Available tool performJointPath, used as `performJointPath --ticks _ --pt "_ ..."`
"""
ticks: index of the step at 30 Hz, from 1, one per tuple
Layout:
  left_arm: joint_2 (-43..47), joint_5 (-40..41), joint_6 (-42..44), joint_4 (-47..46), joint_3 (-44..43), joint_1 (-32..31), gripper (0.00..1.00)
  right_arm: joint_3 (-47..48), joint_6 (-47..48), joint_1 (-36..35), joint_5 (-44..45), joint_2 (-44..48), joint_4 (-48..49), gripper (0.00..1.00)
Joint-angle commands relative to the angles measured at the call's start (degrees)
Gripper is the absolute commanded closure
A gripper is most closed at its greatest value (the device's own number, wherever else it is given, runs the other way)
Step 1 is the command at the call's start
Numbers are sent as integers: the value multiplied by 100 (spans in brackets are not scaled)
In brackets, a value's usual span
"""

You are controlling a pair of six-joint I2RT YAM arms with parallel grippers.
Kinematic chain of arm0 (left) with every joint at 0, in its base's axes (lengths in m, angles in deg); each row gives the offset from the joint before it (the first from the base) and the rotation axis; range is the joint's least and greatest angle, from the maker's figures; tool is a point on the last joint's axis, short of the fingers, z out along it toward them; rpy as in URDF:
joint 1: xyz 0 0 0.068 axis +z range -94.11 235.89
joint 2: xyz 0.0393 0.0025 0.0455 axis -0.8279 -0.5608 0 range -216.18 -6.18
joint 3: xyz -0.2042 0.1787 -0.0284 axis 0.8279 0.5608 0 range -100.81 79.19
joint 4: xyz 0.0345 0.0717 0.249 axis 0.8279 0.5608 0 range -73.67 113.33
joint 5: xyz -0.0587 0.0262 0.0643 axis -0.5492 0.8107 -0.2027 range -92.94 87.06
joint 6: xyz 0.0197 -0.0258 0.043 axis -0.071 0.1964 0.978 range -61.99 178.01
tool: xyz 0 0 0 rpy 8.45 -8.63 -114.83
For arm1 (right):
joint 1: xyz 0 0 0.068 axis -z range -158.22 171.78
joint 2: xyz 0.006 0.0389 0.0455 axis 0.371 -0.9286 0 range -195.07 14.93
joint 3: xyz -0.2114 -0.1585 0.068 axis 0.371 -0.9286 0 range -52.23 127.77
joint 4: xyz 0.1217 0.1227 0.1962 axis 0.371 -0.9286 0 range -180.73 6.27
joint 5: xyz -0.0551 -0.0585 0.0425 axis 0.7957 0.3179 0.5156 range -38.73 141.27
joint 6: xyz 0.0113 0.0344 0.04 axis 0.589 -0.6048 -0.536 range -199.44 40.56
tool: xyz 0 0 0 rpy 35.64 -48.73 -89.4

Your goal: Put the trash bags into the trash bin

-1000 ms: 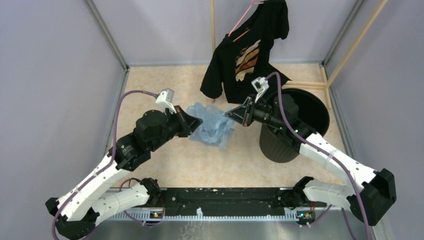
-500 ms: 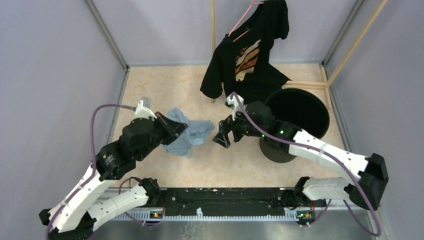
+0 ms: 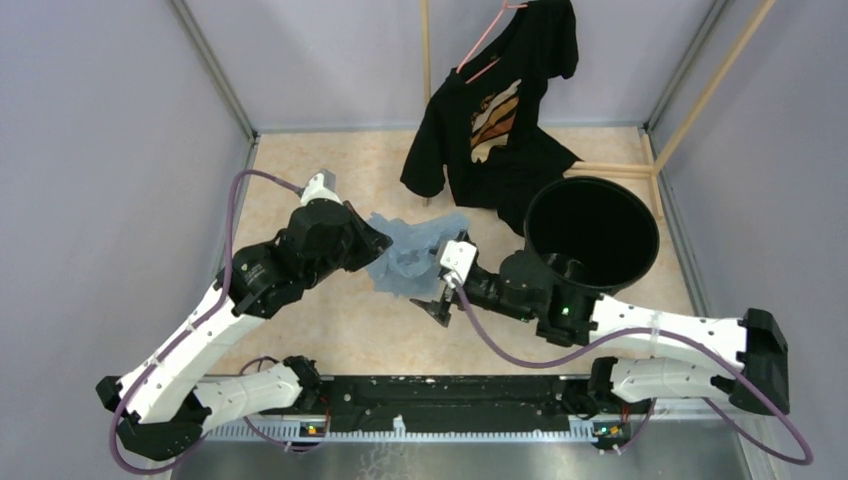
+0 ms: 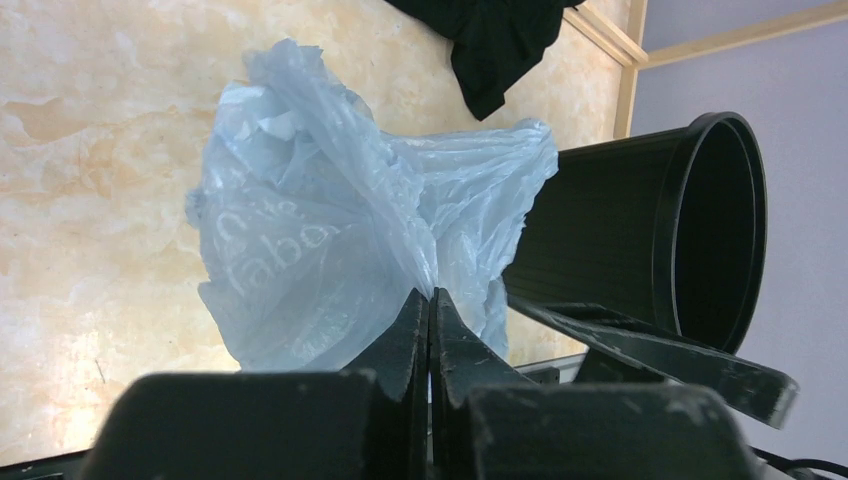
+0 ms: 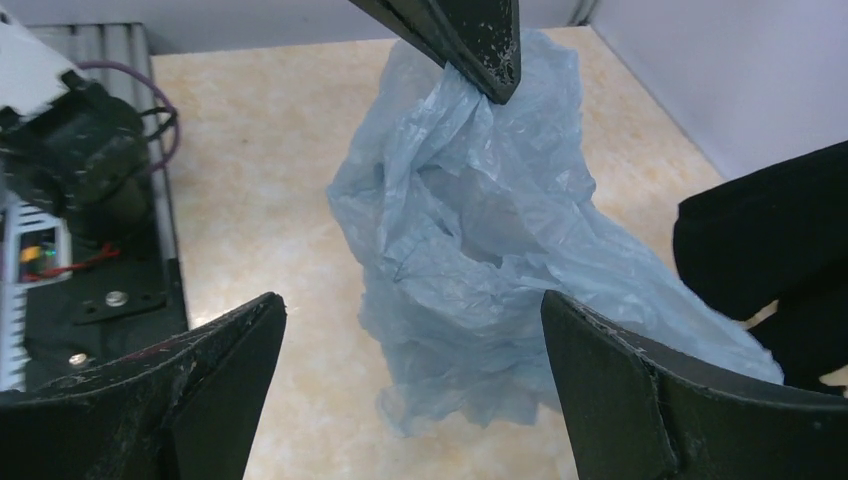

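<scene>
The trash bag (image 3: pixel 412 256) is a crumpled pale blue plastic bag with faint white lettering (image 4: pixel 300 240). My left gripper (image 3: pixel 376 243) is shut on its upper edge, and the bag (image 5: pixel 480 250) hangs down from those fingertips (image 5: pixel 480 50). My right gripper (image 3: pixel 437 296) sits on the near side of the bag, open wide. Its gap (image 5: pixel 412 305) faces the bag's lower folds, and neither finger touches the plastic. The trash bin (image 3: pixel 532 215), a round black wastebasket, stands upright to the right of the bag, and its ribbed wall (image 4: pixel 610 230) shows just behind the bag.
A black T-shirt (image 3: pixel 497 110) with an orange print hangs on a pink hanger at the back, its hem draped beside the bin. Pale wooden poles (image 3: pixel 700 95) stand at the back right. Grey walls enclose the beige tabletop (image 3: pixel 300 170).
My right gripper has opened, released the bag and swung down to its near side. My left gripper, still pinching the bag, carried it left and then back toward the middle.
</scene>
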Motion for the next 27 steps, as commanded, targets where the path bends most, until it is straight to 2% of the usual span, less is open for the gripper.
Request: performJointPath --ticks 1,4,7,10,12,13,14,15,16,18,22,25,27 --pt "-160 -159 322 114 -442 3 100 69 910 -191 1059 -509 1273 1" --pt "-215 -267 436 67 -437 -2 100 196 1232 -385 1257 -928 1588 2" --pt "-267 -382 618 -38 -437 1 100 183 1613 -742 1988 -1260 2358 2" --pt "-291 -431 792 -62 -499 2 100 378 1686 -951 2790 -1577 2740 13" --pt "-254 -392 897 -30 -505 3 100 382 1613 -994 2999 -1629 2885 32" --pt "-204 -340 941 9 -494 1 100 343 1522 -997 3095 -1612 2951 51" --pt "-170 -276 991 32 -484 1 100 299 1395 -997 3200 -1589 2977 74" --pt "-132 -215 1062 30 -479 -3 100 281 1252 -997 3297 -1559 2910 93" --pt "-93 -159 1177 8 -475 2 100 302 1054 -997 3347 -1515 2609 100" --pt "-24 11 1475 -55 -490 -2 99 469 390 -975 3293 -1428 1698 100" --pt "93 334 1981 -144 -402 2 56 983 -1870 -586 2212 -1296 -123 100" --pt "297 379 2166 -196 -192 -3 22 834 -3500 -199 1261 -1036 -380 100" --pt "540 274 2262 -279 22 2 4 718 -4282 141 846 -914 -439 100"
